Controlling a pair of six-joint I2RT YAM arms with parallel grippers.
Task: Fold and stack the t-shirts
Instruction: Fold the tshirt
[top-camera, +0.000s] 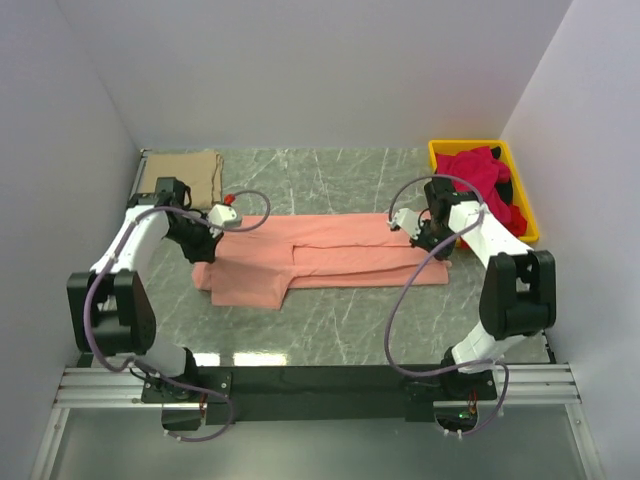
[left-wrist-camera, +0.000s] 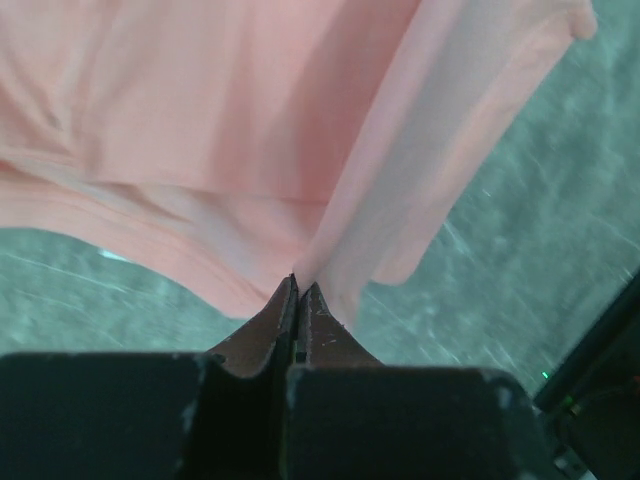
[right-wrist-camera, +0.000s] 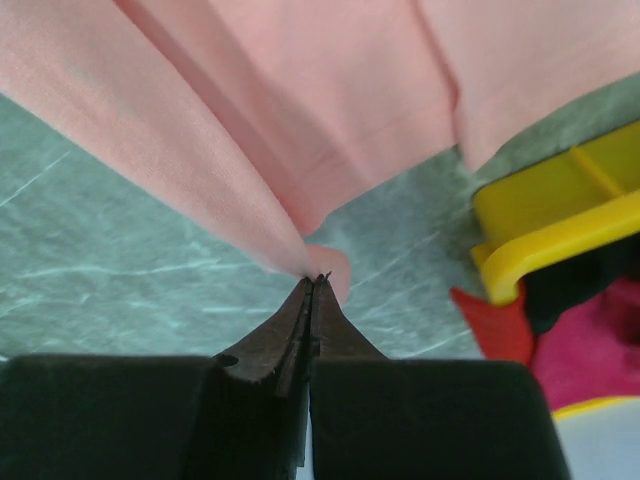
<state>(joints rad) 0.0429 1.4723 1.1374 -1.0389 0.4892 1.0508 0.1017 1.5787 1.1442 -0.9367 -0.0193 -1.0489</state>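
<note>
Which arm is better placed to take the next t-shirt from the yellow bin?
Right, probably. The right gripper sits just beside the yellow bin holding the red t-shirts, while the left gripper is across the table. Both are shut on the pink t-shirt, so it must release first.

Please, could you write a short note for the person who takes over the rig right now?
Left gripper: shut on the salmon-pink t-shirt, left end.
Right gripper: shut on its right end.
That shirt lies mid-table, partly folded lengthwise.
Done: the tan t-shirt lies folded at the far left corner.
To do: finish this fold, stack it, then the crimson t-shirts in the yellow bin.
</note>
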